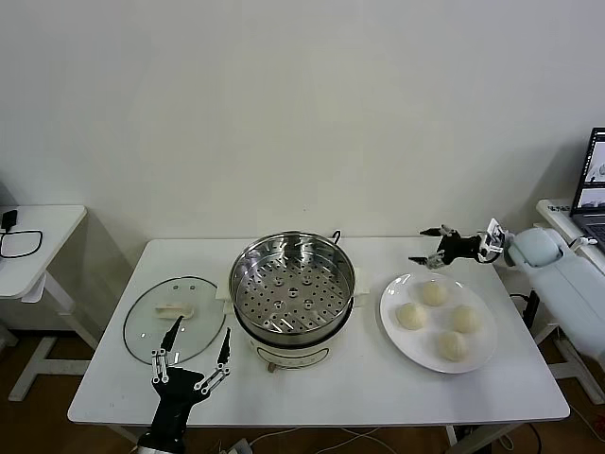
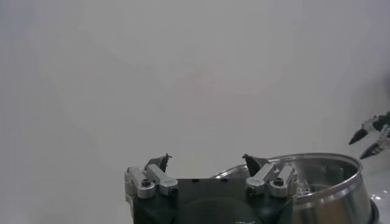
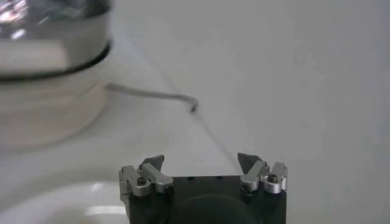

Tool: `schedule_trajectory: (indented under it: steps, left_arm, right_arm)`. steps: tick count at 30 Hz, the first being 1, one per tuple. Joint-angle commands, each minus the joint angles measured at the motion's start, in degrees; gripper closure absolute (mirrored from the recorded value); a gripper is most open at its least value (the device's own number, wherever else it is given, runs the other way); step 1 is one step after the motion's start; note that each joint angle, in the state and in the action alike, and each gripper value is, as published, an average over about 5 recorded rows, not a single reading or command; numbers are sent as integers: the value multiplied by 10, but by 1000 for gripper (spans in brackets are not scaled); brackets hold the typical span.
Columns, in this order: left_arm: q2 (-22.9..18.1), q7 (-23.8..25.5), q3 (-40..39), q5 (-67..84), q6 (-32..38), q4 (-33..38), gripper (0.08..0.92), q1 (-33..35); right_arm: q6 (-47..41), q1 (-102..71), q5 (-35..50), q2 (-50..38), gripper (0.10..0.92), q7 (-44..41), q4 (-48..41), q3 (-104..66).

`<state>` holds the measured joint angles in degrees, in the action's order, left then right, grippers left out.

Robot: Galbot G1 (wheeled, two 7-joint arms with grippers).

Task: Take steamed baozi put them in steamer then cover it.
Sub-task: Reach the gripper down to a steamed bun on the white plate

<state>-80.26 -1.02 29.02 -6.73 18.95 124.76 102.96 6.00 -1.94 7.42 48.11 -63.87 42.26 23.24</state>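
- Right gripper [image 1: 432, 246]: fingers spread wide, nothing between them, hanging just past the far edge of the plate [image 1: 395, 317], pointing toward the steamer [image 1: 293, 284].
- Baozi [image 1: 434, 293]: four on the plate, all below and nearer to the robot than the right gripper; the closest one well below the fingertips, not touched.
- No long axis on these buns: round domes, so probably any angle of approach works, with a descent and a small pull back toward the robot.
- Right arm clearly nearer to the baozi; steamer then to the left of the plate, almost touching its rim.
- Left gripper [image 1: 194, 357]: also wide open and empty, high at the near table edge, over the near rim of the glass lid [image 1: 175, 320]; seems parked.
- Lid flat on the table left of the steamer, so likely the left arm's job later.
- Steamer basket empty, perforated bottom visible; nothing loaded yet.
- Table [image 1: 113, 378]: white, smooth.
- Room: plain pale wall behind, a small side table [image 1: 38, 236] at left with a cable, a laptop [image 1: 594, 180] at far right.
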Motion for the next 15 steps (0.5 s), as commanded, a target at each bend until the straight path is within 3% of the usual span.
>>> schedule_trajectory:
  steps: [1,15]
  left_arm:
    - [-4,-1,3,0,1,3,177,4]
    - [-11,-3,3,0,7,1,177,12]
  right_arm:
    - [30,90,-236,61,203,-160,-82,67]
    - [44,78,-320,128,203,-88,-146,67]
